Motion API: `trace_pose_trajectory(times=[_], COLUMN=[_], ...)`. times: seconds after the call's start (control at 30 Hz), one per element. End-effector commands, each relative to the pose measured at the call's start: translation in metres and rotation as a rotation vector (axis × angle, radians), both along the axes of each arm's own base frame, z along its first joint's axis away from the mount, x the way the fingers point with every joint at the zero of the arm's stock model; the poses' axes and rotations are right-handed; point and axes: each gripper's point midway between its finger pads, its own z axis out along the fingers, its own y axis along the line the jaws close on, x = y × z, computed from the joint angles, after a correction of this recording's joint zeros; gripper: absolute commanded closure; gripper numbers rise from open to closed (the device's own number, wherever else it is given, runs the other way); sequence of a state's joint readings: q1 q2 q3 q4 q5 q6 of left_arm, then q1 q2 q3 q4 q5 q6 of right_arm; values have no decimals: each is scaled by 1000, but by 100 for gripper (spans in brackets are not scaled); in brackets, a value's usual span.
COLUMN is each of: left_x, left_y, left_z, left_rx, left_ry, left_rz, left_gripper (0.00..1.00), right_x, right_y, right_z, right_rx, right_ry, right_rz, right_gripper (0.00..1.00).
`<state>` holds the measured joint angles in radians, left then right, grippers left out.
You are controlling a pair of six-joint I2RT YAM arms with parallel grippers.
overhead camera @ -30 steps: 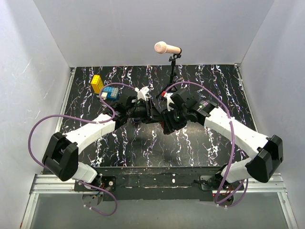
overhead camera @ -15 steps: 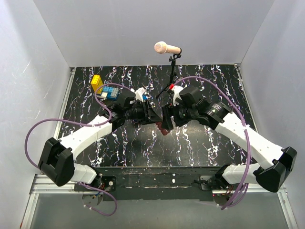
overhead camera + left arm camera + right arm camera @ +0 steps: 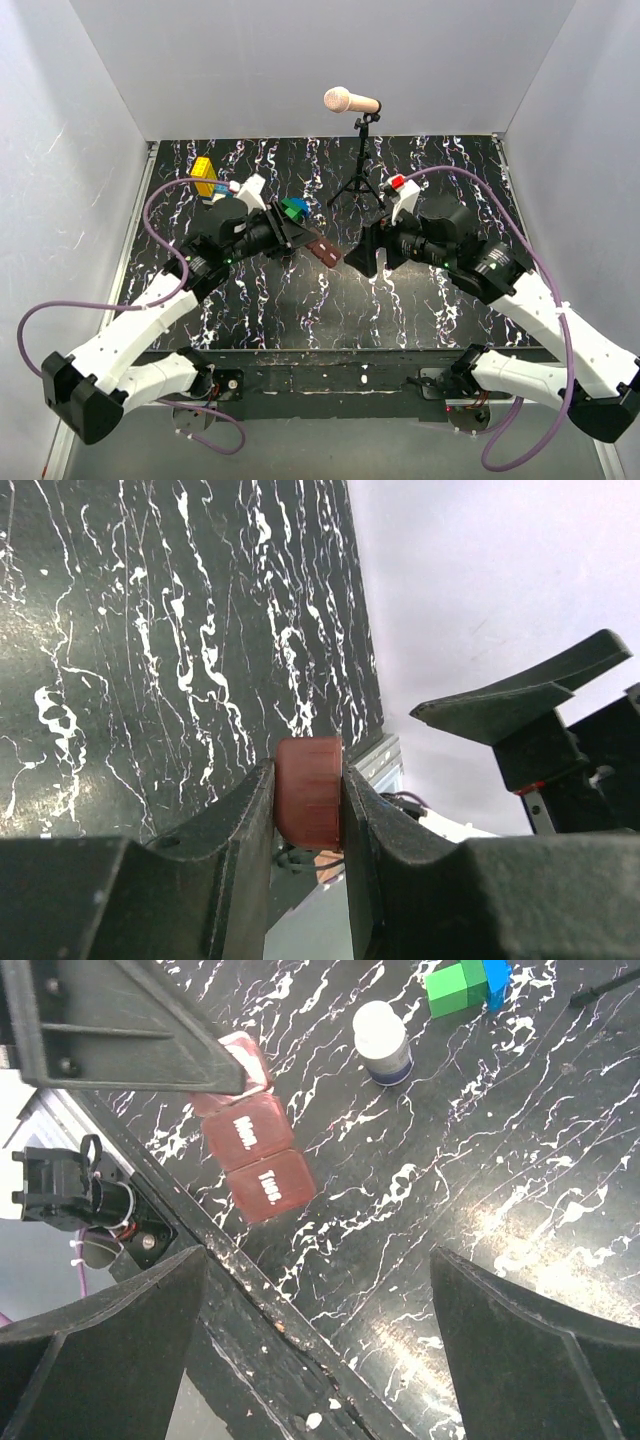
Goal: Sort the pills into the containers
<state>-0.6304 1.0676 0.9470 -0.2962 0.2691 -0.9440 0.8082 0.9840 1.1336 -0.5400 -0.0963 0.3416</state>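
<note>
Above the marbled table (image 3: 450,170), the left gripper (image 3: 302,238) is clamped tight on one end of the reddish-brown box (image 3: 325,252); the right gripper (image 3: 362,256), jaws spread wide, hangs just beside its free end, not touching.

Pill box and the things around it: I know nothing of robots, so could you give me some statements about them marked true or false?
1. The left gripper is shut on the pill box. True.
2. The right gripper grips the box too. False: it is open, with the box not between its fingers.
3. The white bottle lies on its side. False: it stands upright.
4. The box's lids bear weekday labels. True.
</note>
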Motion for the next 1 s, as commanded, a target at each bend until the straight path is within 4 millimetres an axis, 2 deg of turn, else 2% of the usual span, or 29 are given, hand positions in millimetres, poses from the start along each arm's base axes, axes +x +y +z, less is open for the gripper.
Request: trace_pose_trajectory(times=[0.0,0.17,0.3,0.57,0.77,0.97], left_x=[1,-3,-2,2,4,5], left_y=[21,39,45,38,26,20], left_z=[11,24,18,4,-7,-5], left_rx=[-22,-49,-19,29,49,43], left_ry=[-8,-25,11,80,122,119], left_rz=[125,206,241,227,179,150], left_gripper=[100,100,100,100,100,100], right_x=[9,10,12,8,4,7], right_y=[12,24,33,53,68,73], right_z=[17,19,20,16,-4,-24], right_rx=[47,58,57,48,-22,-83], right_ry=[-43,-26,-29,-17,0,18], right_rz=[5,48,86,164,203,200], right_gripper=[2,2,2,10,15,16])
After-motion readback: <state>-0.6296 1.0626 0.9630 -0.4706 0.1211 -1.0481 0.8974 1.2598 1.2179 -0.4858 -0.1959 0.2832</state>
